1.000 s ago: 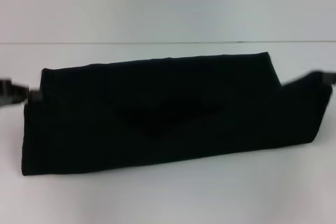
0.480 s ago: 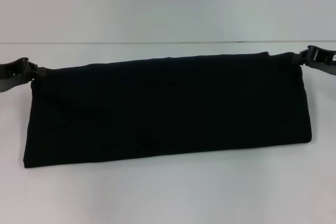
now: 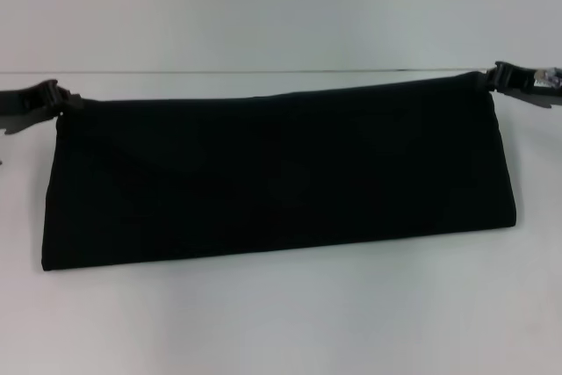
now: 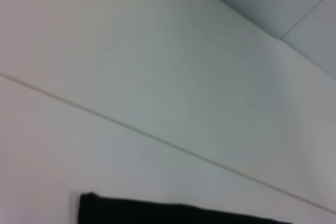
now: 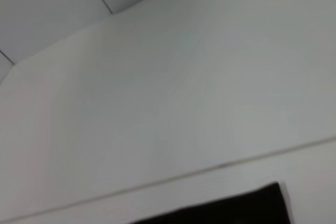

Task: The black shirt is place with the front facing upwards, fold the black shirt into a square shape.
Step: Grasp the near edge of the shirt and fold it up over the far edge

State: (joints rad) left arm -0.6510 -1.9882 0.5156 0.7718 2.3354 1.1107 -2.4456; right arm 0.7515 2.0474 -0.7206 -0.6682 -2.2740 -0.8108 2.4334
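Far edge of the shirt carried out to full width

My left gripper point(image 3: 54, 98) pinches the black shirt point(image 3: 277, 173) at its far left corner; my right gripper point(image 3: 497, 78) pinches the far right corner. A second ago the cloth sagged and bunched; now it lies as a flat, long band across the white table point(image 3: 281, 322), so I judge this lengthwise fold nearly laid. No containers in sight.

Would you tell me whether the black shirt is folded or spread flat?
Folded: the black shirt forms a long band without sleeves or lettering showing.
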